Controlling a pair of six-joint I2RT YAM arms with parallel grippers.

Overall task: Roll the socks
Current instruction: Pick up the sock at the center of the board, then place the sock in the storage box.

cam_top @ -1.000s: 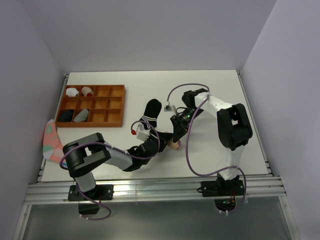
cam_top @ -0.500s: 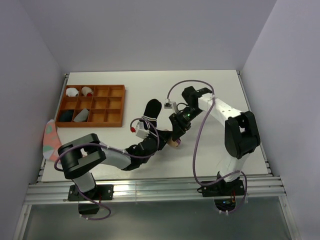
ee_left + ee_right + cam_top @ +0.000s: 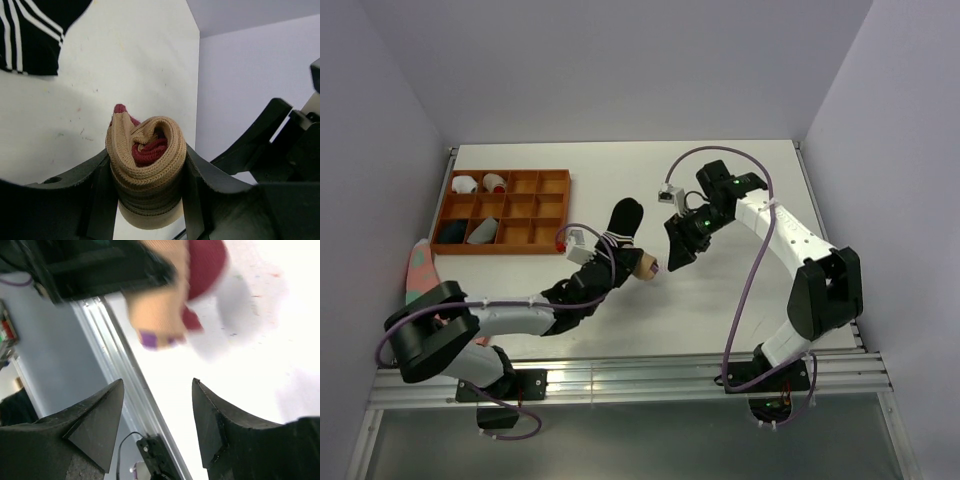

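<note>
1. Your left gripper sits near the middle of the worktop. Its jaws are closed on the tan sock.
2. The tan sock is wound into a tight roll. Maroon shows at its core, and a maroon tip pokes out on the far side. One finger presses against each side of the roll.
3. The roll is held well above the worktop.
4. The black sock lies unrolled on the worktop, just beyond the left gripper on the far side. Its white-striped cuff points toward that gripper.
5. Your right gripper hangs just right of the tan roll, apart from it. Its jaws are spread wide and hold nothing.
6. The right wrist view is blurred. It shows tan fabric with a maroon patch and a purple stripe beyond the fingertips.
7. The wooden tray stands at the far left of the worktop. Two small pale bundles fill its far-left compartments, and a dark item and a grey item sit in the near-left ones.
8. The pink sock lies at the left edge of the worktop, well apart from both grippers.
</note>
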